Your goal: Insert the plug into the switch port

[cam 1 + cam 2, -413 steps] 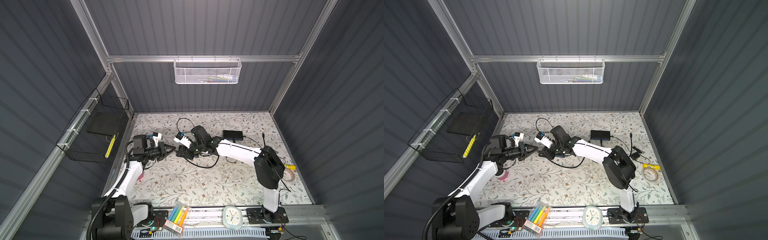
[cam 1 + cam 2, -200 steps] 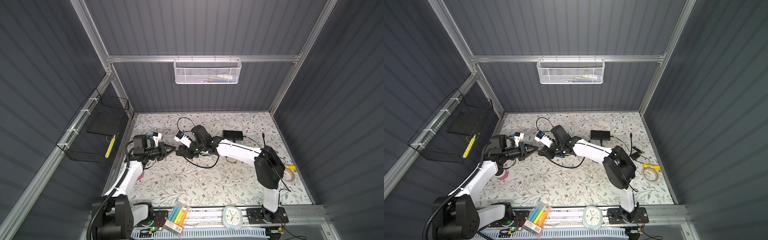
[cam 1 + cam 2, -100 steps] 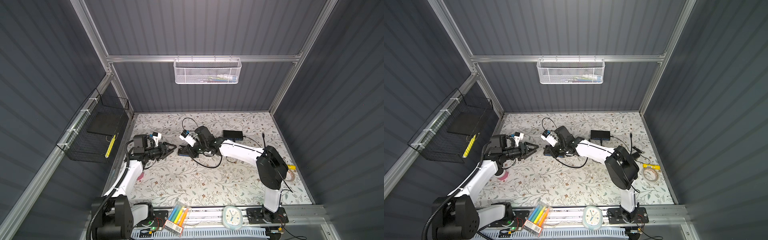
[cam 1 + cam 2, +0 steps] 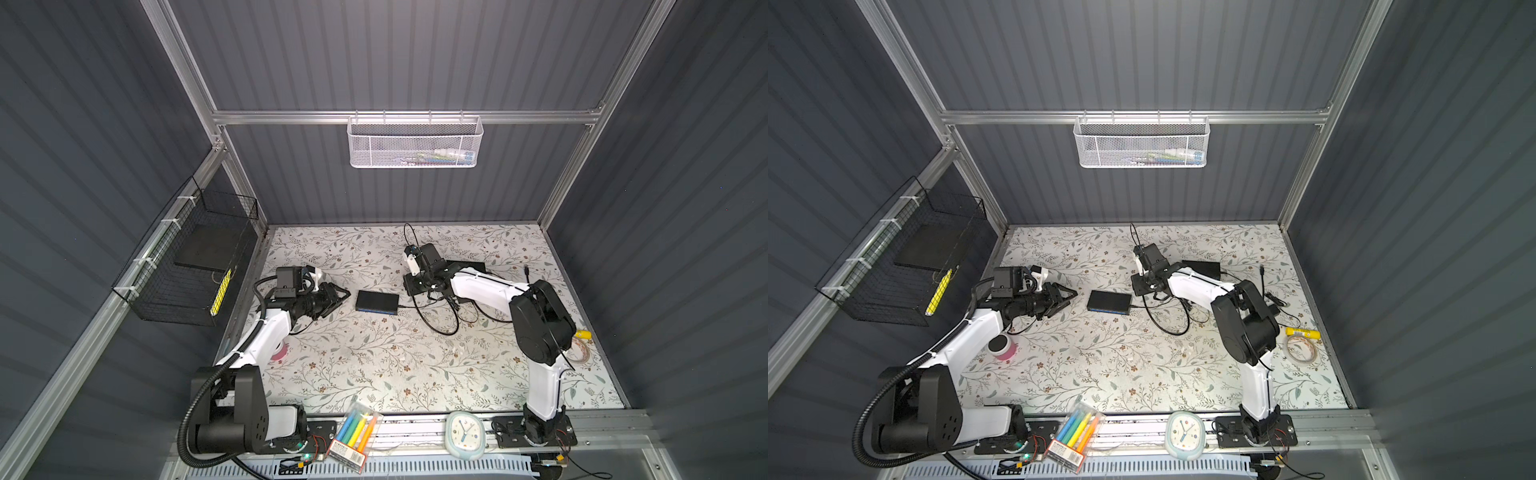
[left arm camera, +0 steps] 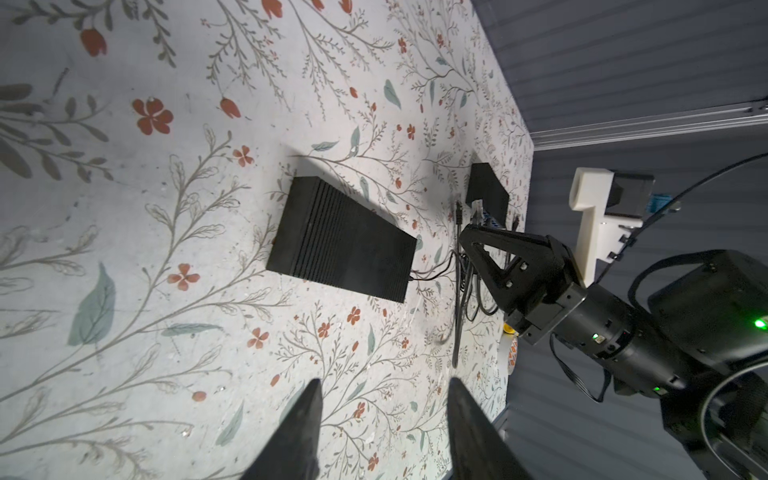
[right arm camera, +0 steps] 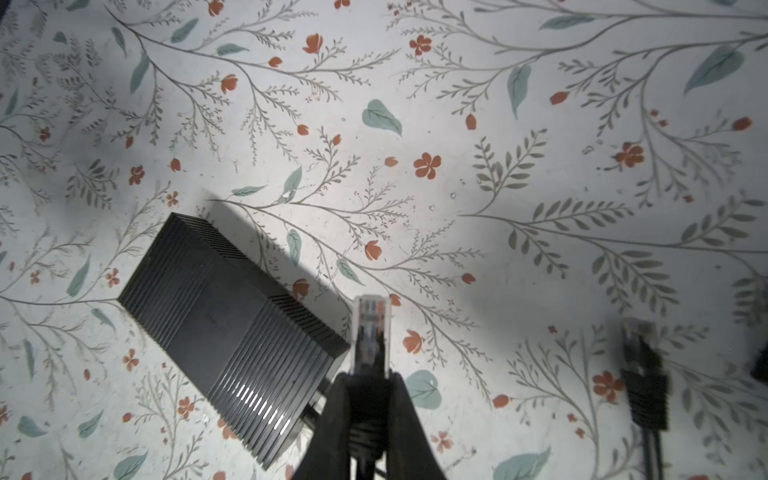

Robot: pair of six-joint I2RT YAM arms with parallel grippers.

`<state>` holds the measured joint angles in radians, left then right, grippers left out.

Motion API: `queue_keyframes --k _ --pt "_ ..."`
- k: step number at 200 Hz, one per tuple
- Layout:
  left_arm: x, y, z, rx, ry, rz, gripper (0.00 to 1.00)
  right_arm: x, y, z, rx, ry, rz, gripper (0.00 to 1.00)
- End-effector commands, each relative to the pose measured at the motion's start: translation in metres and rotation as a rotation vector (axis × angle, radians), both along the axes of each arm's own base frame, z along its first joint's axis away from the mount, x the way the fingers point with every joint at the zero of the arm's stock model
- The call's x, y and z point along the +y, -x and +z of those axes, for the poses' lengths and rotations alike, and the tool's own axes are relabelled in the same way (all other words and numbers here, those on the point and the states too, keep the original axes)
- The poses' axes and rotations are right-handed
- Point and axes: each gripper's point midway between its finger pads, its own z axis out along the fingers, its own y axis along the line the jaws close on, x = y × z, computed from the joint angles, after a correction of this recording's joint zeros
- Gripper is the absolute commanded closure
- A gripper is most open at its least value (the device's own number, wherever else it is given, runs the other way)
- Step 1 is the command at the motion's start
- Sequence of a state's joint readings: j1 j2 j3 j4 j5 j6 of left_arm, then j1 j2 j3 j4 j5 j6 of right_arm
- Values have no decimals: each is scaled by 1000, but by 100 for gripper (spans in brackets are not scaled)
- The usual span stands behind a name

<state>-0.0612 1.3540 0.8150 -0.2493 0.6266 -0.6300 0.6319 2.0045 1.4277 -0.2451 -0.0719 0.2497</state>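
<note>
The switch (image 4: 377,301) is seen lying flat on the flowered counter (image 4: 374,374), set between the two claws in both top views. The left claw (image 4: 344,296) is held low near the switch's left end without touching it. Its fingers (image 5: 305,419) are spread apart, and only bare counter is seen between them in the left wrist view.

Over on the other side, the plug (image 6: 370,324) is pinched by the right claw (image 6: 368,380). The clear connector is gripped by its rear part, and its front sticks out past the fingertips. The plug is carried in the air near the switch's right end, and it is not yet seated in any port. In the right wrist view its tip is seen just past the corner of the ribbed black case.

A thin black cable (image 4: 440,322) is looped on the counter below the right arm, and one strand is run to the switch's right end. A second black box (image 4: 471,266) is seen lying behind the right arm, well apart from the switch.
</note>
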Motion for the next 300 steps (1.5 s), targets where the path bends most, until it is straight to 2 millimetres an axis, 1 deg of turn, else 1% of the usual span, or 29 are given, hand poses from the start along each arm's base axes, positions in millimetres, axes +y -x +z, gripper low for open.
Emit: queue_keyframes --k 1,21,53,79,100,121,147,158,180,198,220,245,277,290,293,300 --pt "-4 -13 -11 -6 -63 -3 52 -6 5 -21 61 57 -32 97" --pt "-17 -24 -20 -6 -9 -9 52 -7 7 -30 78 59 -40 97" --pt "-20 -38 -43 26 -13 -2 52 -5 14 -42 113 64 -39 97" --pt "-22 -46 -56 37 -15 -14 52 0 16 -44 122 56 -33 96" --pt "-25 -55 -61 34 2 -16 52 5 18 -47 135 53 -26 96" --pt "-28 -63 -66 33 20 -19 53 8 20 -54 152 58 -25 96" --pt "-31 -69 -74 39 31 -20 53 13 18 -54 155 45 -26 96" --pt "-32 -69 -76 44 49 -20 54 18 15 -52 151 38 -19 96" --pt "-32 -63 -75 47 55 -13 54 29 13 -49 148 20 4 96" --pt "-23 -56 -77 44 29 20 54 42 13 -49 161 3 44 96" --pt "-12 -49 -81 65 62 88 54 57 12 -46 163 -13 79 96" --pt "5 -37 -90 97 55 160 54 76 13 -42 164 -42 118 96" --pt "14 -25 -95 124 50 224 54 101 20 -40 168 -66 196 96" --pt "21 -20 -98 149 60 267 55 113 21 -35 156 -83 231 96" --pt "22 -20 -97 149 66 276 55 112 24 -39 173 -70 237 97" --pt "26 -18 -98 157 72 298 56 116 25 -36 169 -70 255 97"
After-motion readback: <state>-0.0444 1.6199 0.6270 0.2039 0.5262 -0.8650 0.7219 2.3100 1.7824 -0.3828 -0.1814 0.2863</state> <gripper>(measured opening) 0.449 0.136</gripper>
